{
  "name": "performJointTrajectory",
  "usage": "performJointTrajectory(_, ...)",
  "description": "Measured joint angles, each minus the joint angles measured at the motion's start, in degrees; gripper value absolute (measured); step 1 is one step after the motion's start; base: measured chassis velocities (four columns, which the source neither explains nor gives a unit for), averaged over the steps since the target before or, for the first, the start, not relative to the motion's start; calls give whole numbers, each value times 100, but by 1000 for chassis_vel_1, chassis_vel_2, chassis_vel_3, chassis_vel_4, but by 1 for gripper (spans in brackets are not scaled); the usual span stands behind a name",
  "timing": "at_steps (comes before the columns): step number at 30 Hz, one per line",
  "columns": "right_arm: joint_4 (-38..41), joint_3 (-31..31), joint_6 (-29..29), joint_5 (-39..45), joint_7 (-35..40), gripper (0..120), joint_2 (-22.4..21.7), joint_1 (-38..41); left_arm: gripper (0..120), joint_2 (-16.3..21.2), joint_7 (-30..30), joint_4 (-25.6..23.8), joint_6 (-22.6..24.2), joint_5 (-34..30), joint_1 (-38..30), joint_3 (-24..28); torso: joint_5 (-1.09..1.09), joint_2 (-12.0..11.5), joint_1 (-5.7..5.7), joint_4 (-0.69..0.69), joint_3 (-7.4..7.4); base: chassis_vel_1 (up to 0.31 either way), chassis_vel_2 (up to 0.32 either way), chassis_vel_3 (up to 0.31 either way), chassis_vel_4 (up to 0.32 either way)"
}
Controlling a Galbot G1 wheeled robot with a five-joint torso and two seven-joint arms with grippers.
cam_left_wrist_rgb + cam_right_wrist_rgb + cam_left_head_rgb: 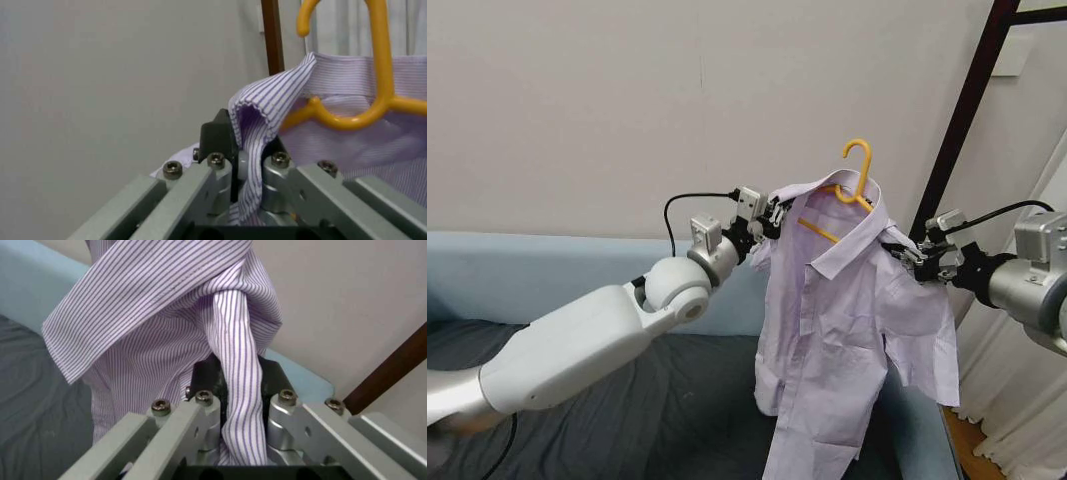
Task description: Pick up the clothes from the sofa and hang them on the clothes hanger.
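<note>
A pale purple striped shirt (842,330) hangs in the air above the sofa on a yellow hanger (855,175). My left gripper (770,222) is shut on the shirt's left shoulder, and in the left wrist view the striped fabric (257,145) is pinched between the fingers beside the yellow hanger (373,75). My right gripper (917,258) is shut on the right shoulder; in the right wrist view a fold of the shirt (237,390) runs down between its fingers. The shirt's tail hangs free over the sofa seat.
A blue-grey sofa (527,270) with a dark seat (647,420) runs below. A dark brown rack post (962,115) slants up at the right against the pale wall. White curtain folds (1012,400) hang at the far right.
</note>
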Motion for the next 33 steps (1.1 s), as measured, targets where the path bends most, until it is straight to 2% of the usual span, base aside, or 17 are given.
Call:
performJointTrajectory(6, -69, 30, 0, 216, -1, 7, -104, 306, 1, 135, -132, -354, 121, -93, -144, 188, 0, 0, 0, -1, -1, 0, 0, 0, 0)
performJointTrajectory(12, -35, 73, -16, 259, -22, 7, -244, 228, 1, 304, -421, -726, 373, 9, 268, 163, -1, 1, -1, 0, -1, 0, 0, 0, 0)
performJointTrajectory(13, -3, 82, -19, 272, -12, 7, -250, 221, 4, 292, -738, -842, 738, 51, 362, 132, -2, 1, -1, 1, 0, 0, 0, 0, 0)
performJointTrajectory(15, 33, 99, -21, 306, 13, 7, -271, 223, 14, 226, -1180, -977, 1096, 53, 459, 52, -1, 1, -1, 0, 0, 0, 0, 0, 0)
performJointTrajectory(16, 33, 99, -21, 306, 13, 7, -271, 223, 14, 226, -1180, -977, 1096, 53, 459, 52, -1, 1, -1, 0, 0, 0, 0, 0, 0)
performJointTrajectory(18, 69, 112, -21, 349, 36, 7, -304, 224, 22, 177, -1507, -1089, 1246, 24, 559, -54, -1, 1, -1, -2, -1, 0, 0, 0, 0)
performJointTrajectory(20, 105, 115, -21, 375, 73, 7, -312, 214, 32, 196, -1563, -1202, 1255, -57, 706, -176, 0, 0, -1, -2, -1, 0, 0, 0, 0)
performJointTrajectory(24, 146, 115, -25, 390, 125, 7, -296, 192, 41, 294, -1520, -1353, 1236, -128, 872, -303, -1, 0, -1, -1, -1, 0, 0, 0, 0)
performJointTrajectory(29, 49, 102, -34, 434, 209, 7, -177, 180, 63, 701, -1322, -1877, 1098, -85, 1499, -644, 0, 1, -1, -1, -1, 0, 0, 0, 0)
performJointTrajectory(30, 49, 102, -34, 434, 209, 7, -177, 180, 63, 701, -1322, -1877, 1098, -85, 1499, -644, 0, 1, -1, -1, -1, 0, 0, 0, 0)
performJointTrajectory(33, 8, 98, -92, 505, 265, 7, -135, 160, 77, 1118, -1261, -2276, 896, 88, 2198, -956, 0, 0, -1, 0, -1, 0, 0, 0, 0)
